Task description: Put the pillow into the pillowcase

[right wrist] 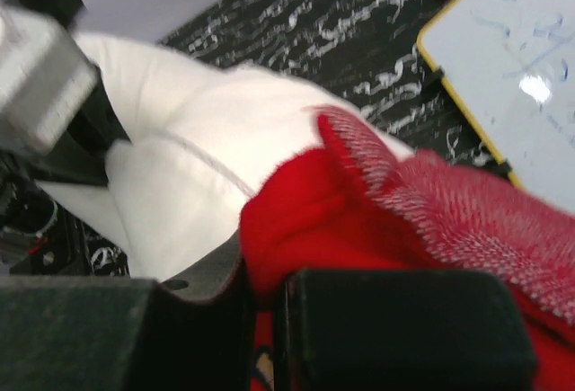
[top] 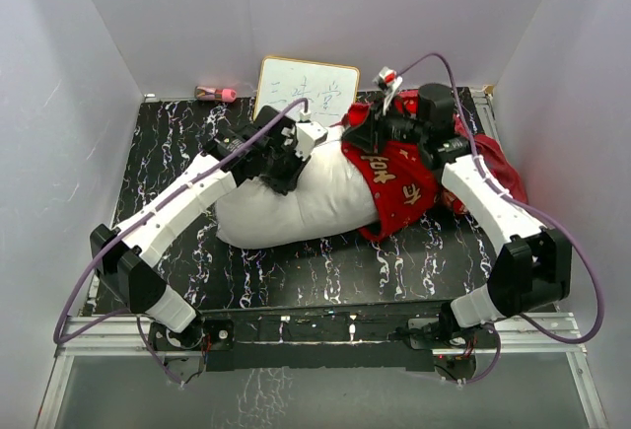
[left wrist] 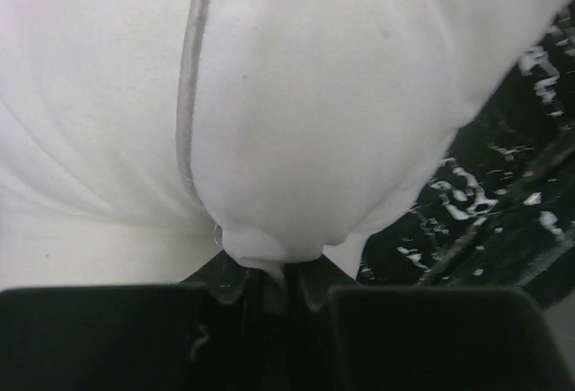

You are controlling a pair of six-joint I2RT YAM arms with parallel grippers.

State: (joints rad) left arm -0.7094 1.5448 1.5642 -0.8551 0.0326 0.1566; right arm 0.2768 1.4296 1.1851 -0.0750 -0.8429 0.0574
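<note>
Pillow (top: 291, 207) lies across the table (top: 296, 276), its right end covered by the red pillowcase (top: 402, 187). Left gripper (left wrist: 269, 276) is pinched tight on a fold of the pillow's white fabric. Right gripper (right wrist: 265, 297) is clamped on the pillowcase's red edge, just beside the pillow. Farther back, a whiteboard (top: 306, 89) stands at the rear wall.
</note>
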